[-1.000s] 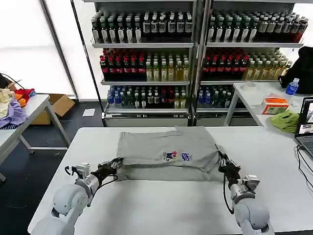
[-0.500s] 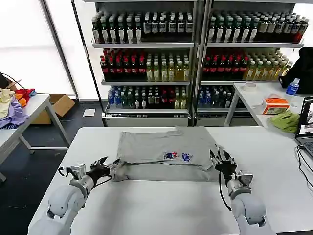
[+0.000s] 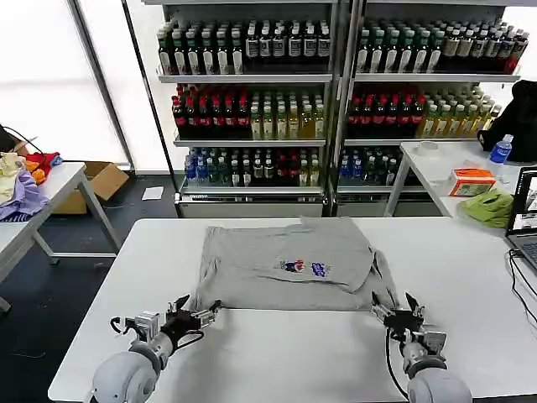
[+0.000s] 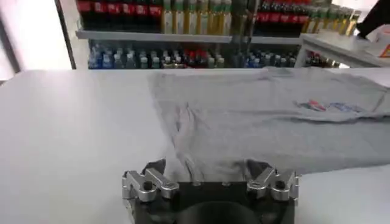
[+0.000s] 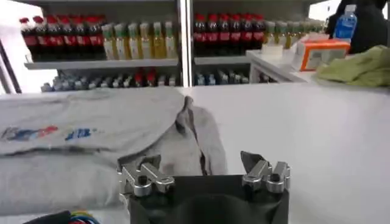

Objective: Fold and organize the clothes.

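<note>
A light grey short-sleeved shirt lies folded on the white table, its small multicolour chest print facing up. In the head view my left gripper is open, just off the shirt's near left corner. My right gripper is also open, just off the near right sleeve. In the left wrist view the shirt spreads ahead of the open left gripper, its near edge close to the fingers. In the right wrist view the open right gripper faces the shirt's sleeve, holding nothing.
Shelves of bottles stand behind the table. On a side table at the right are a lime-green cloth, an orange box and a laptop. A table at the left holds a coloured garment pile.
Both grippers drew back toward the table's near edge. The shirt now lies flatter.
</note>
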